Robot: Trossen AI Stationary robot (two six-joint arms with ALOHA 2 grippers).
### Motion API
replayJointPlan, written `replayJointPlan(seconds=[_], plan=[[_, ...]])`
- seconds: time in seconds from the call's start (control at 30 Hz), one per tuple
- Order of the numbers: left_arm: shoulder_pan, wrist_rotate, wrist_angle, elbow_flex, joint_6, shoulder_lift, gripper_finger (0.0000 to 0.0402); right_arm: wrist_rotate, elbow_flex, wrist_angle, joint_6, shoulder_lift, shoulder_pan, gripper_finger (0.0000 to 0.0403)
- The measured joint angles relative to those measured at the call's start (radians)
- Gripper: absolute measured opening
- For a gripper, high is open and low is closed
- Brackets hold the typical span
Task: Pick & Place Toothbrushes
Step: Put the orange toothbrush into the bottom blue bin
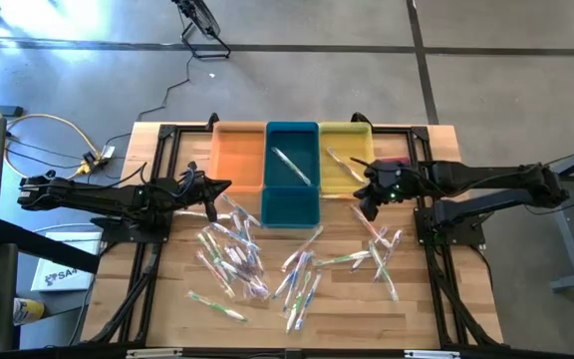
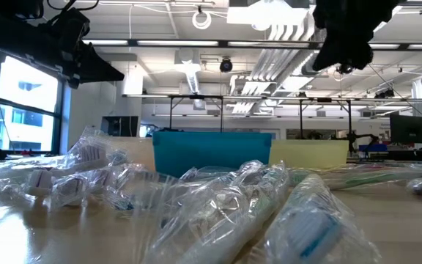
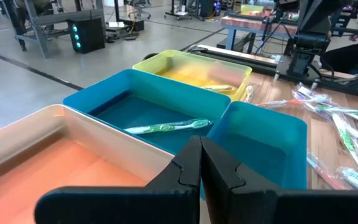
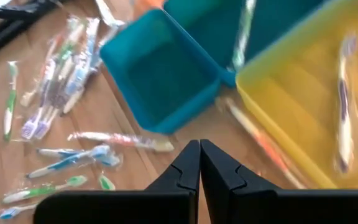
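- Toothbrushes in clear wrappers lie scattered over the near half of the wooden table, in a loose pile at the left, a cluster near the middle and a smaller group at the right.
- Three bins stand side by side at the far edge: an orange bin, a teal bin and a yellow bin; a smaller teal bin sits just in front of the middle one.
- One green-handled toothbrush lies in the far teal bin, and another wrapped one lies in the yellow bin.
- A further toothbrush lies on the wood just beside the yellow bin's near wall.
- Left gripper hangs over the table near the orange bin's near corner, fingers pressed together with nothing between them.
- Right gripper hovers over the yellow bin's near edge, fingers likewise closed and empty.
- Cables and a box lie off the table at the left.
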Motion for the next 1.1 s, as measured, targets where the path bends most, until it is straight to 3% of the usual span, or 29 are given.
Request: replayJointPlan(seconds=[0.2, 0.53, 0.73, 1.1], plan=[[0.000, 0.000, -0.001, 0.000, 0.000, 0.000, 0.0000, -0.001, 0.000, -0.119, 0.111, 0.000, 0.000, 0.0004], [0.000, 0.000, -0.001, 0.000, 0.000, 0.000, 0.0000, -0.048, 0.000, -0.217, 0.110, 0.000, -0.005, 0.0004], [0.000, 0.000, -0.001, 0.000, 0.000, 0.000, 0.0000, -0.021, 0.000, -0.317, 0.200, 0.017, -0.030, 0.0004], [0.000, 0.000, -0.001, 0.000, 0.000, 0.000, 0.0000, -0.021, 0.000, -0.255, 0.032, 0.057, -0.031, 0.0004]])
